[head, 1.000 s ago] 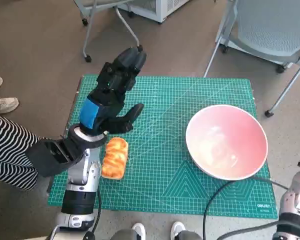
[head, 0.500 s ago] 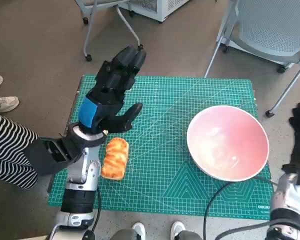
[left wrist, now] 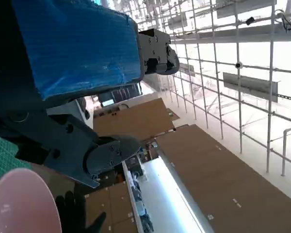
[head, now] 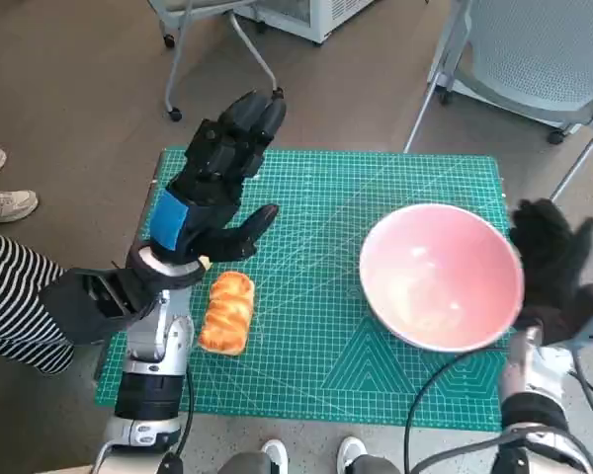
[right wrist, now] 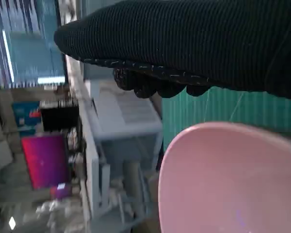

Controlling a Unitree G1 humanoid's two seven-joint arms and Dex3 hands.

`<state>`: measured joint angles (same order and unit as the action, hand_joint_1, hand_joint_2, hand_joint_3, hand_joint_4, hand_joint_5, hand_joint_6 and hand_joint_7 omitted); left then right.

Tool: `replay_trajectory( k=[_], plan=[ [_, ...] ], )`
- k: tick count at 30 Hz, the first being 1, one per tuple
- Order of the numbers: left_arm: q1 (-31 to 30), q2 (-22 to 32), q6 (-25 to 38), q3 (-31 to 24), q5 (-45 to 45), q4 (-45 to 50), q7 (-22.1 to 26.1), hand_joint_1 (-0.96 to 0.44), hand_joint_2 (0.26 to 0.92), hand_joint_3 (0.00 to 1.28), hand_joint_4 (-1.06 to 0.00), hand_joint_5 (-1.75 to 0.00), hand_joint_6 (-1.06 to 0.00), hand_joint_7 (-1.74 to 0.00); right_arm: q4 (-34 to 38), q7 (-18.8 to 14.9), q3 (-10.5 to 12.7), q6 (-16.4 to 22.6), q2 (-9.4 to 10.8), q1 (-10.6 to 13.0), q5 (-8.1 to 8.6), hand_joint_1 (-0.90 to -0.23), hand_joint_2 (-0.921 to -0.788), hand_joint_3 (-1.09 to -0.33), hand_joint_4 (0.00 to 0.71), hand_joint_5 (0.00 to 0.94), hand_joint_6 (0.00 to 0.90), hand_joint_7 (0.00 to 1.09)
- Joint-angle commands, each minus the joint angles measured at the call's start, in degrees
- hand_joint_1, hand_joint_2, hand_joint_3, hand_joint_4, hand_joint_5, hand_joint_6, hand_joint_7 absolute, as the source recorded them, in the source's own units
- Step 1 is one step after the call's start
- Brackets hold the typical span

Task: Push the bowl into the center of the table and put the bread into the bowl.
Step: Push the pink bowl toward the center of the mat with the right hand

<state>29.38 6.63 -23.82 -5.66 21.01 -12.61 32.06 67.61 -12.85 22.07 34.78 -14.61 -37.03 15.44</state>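
A large pink bowl (head: pixel 441 277) sits on the right part of the green mat (head: pixel 316 217); it also shows in the right wrist view as a pink bowl (right wrist: pixel 233 179) and in the left wrist view as a pink rim (left wrist: pixel 19 201). My gloved right hand (head: pixel 550 255) is raised against the bowl's right rim, fingers apart, holding nothing. A golden bread loaf (head: pixel 226 312) lies near the mat's left edge. My left hand (head: pixel 217 178) hovers above the mat just beyond the bread, fingers spread and empty.
The mat covers the small table. Chair legs on castors (head: pixel 173 116) stand beyond the far edge, and another chair (head: pixel 534 59) is at the far right. A person's striped sleeve (head: pixel 10 296) and shoes (head: pixel 0 197) are at the left. A black cable (head: pixel 425 395) crosses the front right.
My right hand has moved down into view and come against the bowl's right rim. The bowl has shifted slightly left. My left hand and the bread have stayed put.
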Motion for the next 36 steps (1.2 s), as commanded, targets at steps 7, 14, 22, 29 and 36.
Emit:
replay_trajectory(
  k=[7,14,22,29,36],
  plan=[
    [-0.34,1.06,0.06,-0.53,-0.07,1.27,-0.23,-0.13,0.815,0.63,-0.01,-0.15,0.00,-0.42,1.27,-2.79,0.05,-1.71,3.15,-3.29,0.57,-0.593,-0.921,-0.831,0.114,0.003,0.045,0.44],
    [-0.56,1.73,-0.13,-0.85,-0.37,1.29,-0.42,-0.13,0.829,0.60,-0.01,-0.14,0.00,-0.43,1.66,-3.46,0.11,-2.47,4.74,-5.68,0.58,-0.598,-0.921,-0.827,0.105,0.000,0.039,0.43],
    [-0.87,2.46,-0.10,-1.17,-0.57,1.44,-0.73,-0.13,0.833,0.59,-0.02,-0.13,0.00,-0.43,2.19,-3.42,-0.33,-2.74,6.56,-7.62,0.08,-0.592,-0.921,-0.841,0.097,0.000,0.020,0.43],
    [-1.12,2.62,-0.01,-1.27,-0.87,1.63,-1.12,-0.14,0.840,0.57,-0.02,-0.12,0.00,-0.42,2.62,-2.84,-0.76,-3.31,7.91,-8.91,-0.38,-0.579,-0.921,-0.842,0.089,0.000,0.012,0.43],
    [-1.55,2.72,0.11,-1.24,-1.39,2.16,-1.70,-0.14,0.857,0.54,-0.03,-0.10,0.00,-0.41,3.39,-2.02,-1.05,-5.07,9.33,-10.49,-0.38,-0.573,-0.921,-0.849,0.073,0.000,0.006,0.43]
  ],
)
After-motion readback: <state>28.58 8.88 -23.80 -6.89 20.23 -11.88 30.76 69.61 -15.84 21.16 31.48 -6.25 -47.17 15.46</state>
